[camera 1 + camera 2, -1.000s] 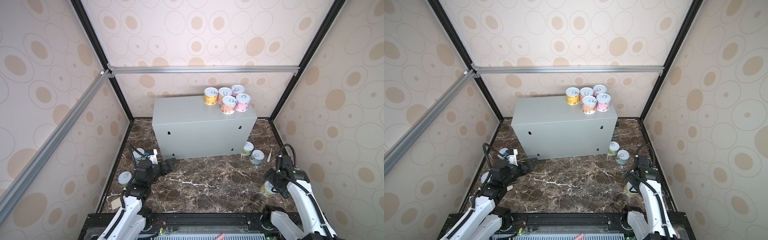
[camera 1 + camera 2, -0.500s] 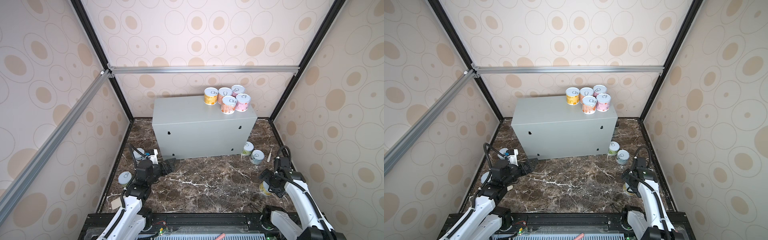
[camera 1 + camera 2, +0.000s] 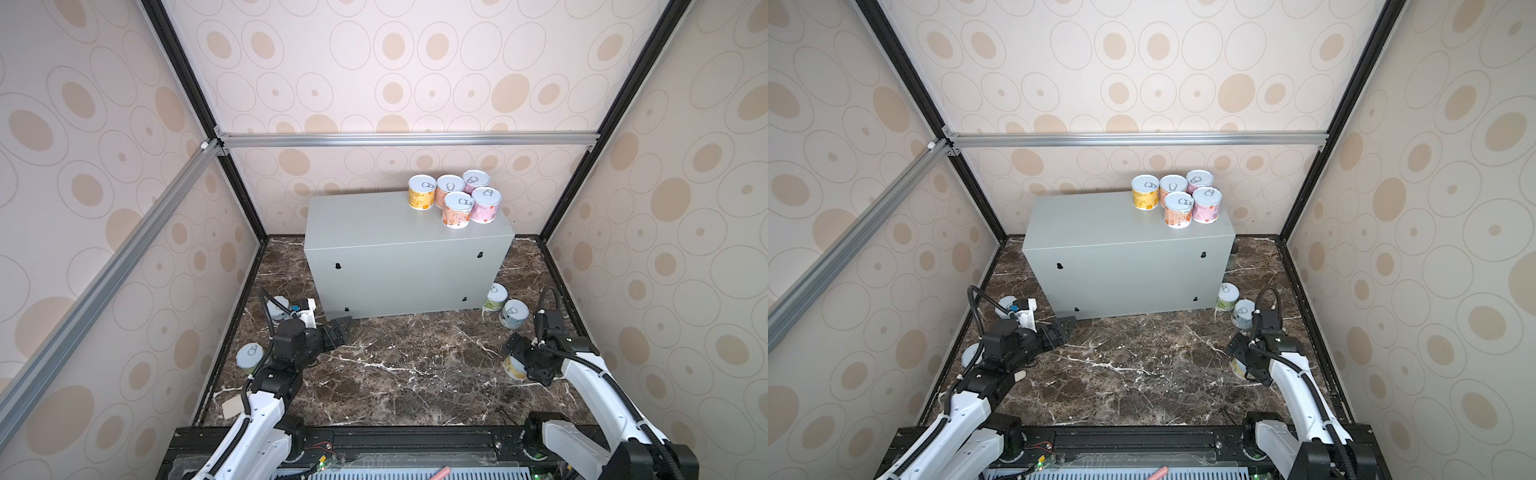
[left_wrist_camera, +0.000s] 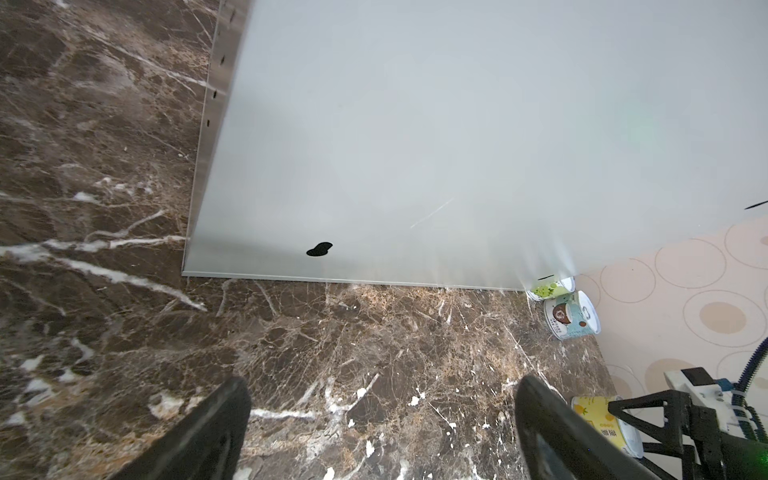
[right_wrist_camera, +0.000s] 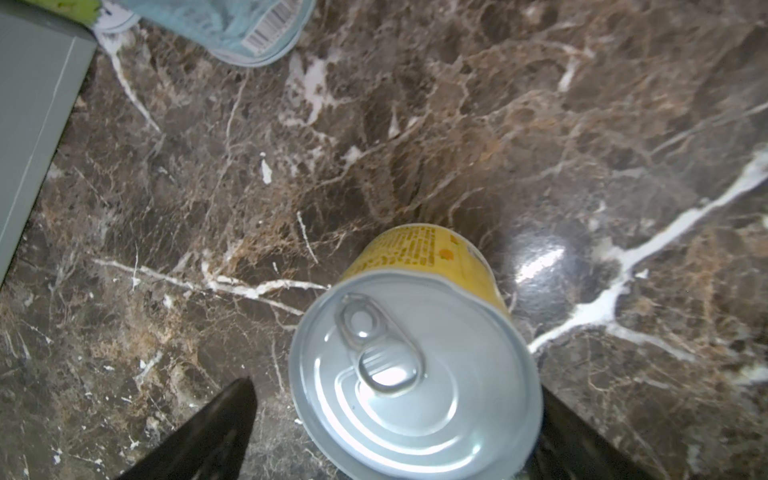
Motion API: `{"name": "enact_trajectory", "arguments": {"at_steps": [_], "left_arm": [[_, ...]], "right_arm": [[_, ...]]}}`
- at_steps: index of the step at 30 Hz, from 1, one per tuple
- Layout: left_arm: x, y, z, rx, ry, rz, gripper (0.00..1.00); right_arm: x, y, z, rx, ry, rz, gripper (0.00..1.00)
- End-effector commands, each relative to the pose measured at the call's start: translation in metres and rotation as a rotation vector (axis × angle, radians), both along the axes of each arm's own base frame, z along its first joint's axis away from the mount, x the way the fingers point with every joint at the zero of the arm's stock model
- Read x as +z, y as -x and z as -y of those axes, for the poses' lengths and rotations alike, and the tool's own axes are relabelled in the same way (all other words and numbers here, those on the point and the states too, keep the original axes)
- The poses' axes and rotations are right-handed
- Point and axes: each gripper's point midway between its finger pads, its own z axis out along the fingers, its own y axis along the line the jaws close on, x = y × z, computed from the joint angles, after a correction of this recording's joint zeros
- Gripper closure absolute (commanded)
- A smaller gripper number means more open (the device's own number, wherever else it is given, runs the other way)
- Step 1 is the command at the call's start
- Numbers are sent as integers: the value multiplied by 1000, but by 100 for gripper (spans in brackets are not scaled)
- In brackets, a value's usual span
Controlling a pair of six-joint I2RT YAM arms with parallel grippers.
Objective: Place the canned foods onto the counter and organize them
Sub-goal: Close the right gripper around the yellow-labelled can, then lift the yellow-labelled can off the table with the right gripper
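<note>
Both arms (image 3: 286,345) low, fingers (image 4: 199,436) spread.

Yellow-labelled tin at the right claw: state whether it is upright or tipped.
Upright: the yellow-labelled tin stands on the brown marble surface, pull-tab lid up.

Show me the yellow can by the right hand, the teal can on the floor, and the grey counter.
yellow can (image 5: 415,374), right wrist view, on its silver lid.
teal can (image 3: 515,308), in a top view, on its lid.
grey counter (image 3: 374,220), in a top view, on its bare top face.
</note>
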Motion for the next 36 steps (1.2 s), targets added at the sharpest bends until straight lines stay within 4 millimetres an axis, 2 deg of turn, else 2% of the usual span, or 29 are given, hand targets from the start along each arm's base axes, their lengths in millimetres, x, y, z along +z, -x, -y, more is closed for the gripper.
{"name": "enact_trajectory", "arguments": {"at_steps": [1, 7, 12, 24, 36], "left_arm": [[5, -2, 2, -5, 4, 17, 1], [3, -2, 2, -4, -2, 8, 1], [0, -3, 1, 0, -8, -2, 1], [-5, -4, -2, 16, -22, -17, 1], [-5, -5, -6, 37, -35, -12, 1]], "right_arm": [[12, -16, -7, 65, 45, 42, 1], [15, -25, 3, 96, 174, 71, 1], [-1, -23, 10, 63, 208, 54, 1], [-26, -27, 4, 91, 189, 27, 5], [-31, -29, -3, 138, 215, -9, 11]]}}
